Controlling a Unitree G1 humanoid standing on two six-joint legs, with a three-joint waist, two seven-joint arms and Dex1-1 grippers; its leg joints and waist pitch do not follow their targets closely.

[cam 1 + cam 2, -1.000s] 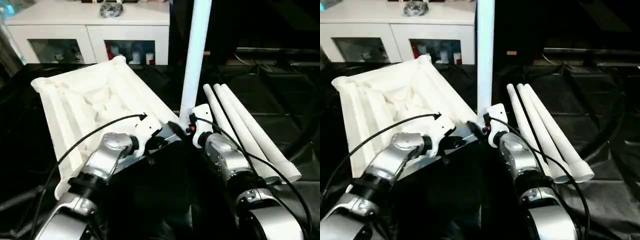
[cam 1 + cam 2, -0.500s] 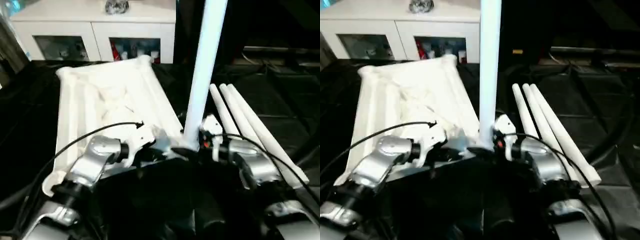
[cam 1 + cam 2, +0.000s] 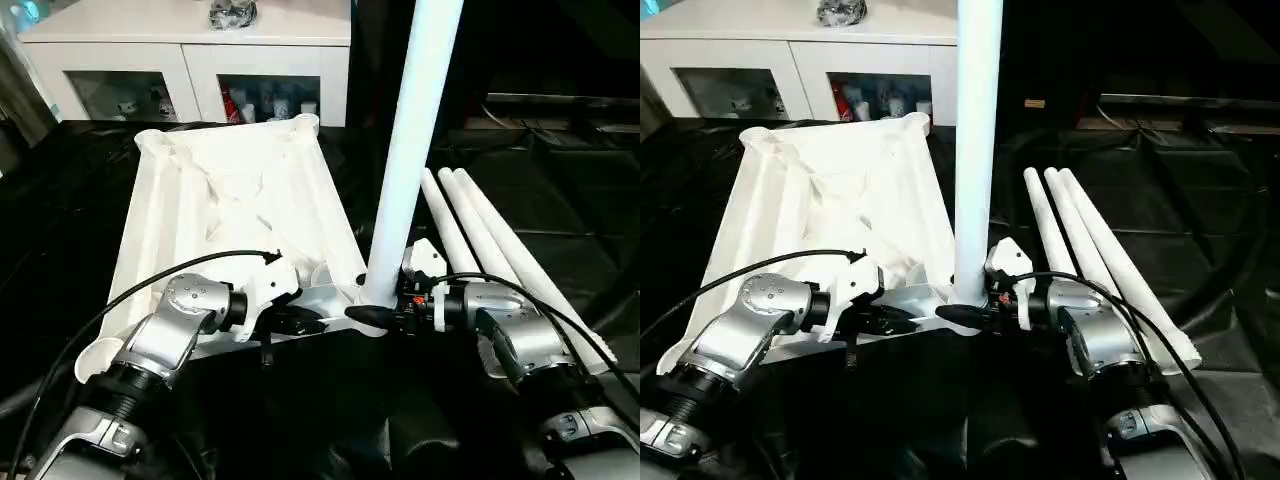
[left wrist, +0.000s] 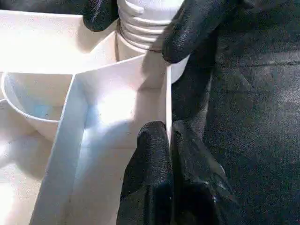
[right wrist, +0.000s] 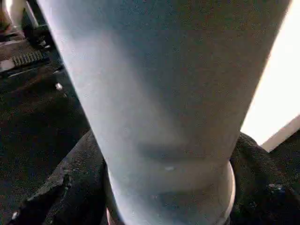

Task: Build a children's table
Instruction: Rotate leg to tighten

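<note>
The table top (image 3: pixel 230 215) lies upside down, its long side running away from me toward the white cabinet (image 3: pixel 190 60). One leg (image 3: pixel 405 160) stands straight up in its near corner. My right gripper (image 3: pixel 375 313) hugs that leg. My left gripper (image 4: pixel 168 140) pinches the top's edge. Three legs (image 3: pixel 480 240) lie beside the top, pointing away.

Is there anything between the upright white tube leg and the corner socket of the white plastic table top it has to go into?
Nothing visible. The upright white tube leg already stands in the near corner socket of the upturned white plastic table top, with the right gripper around its base and the left gripper pinching the top's edge wall.
</note>
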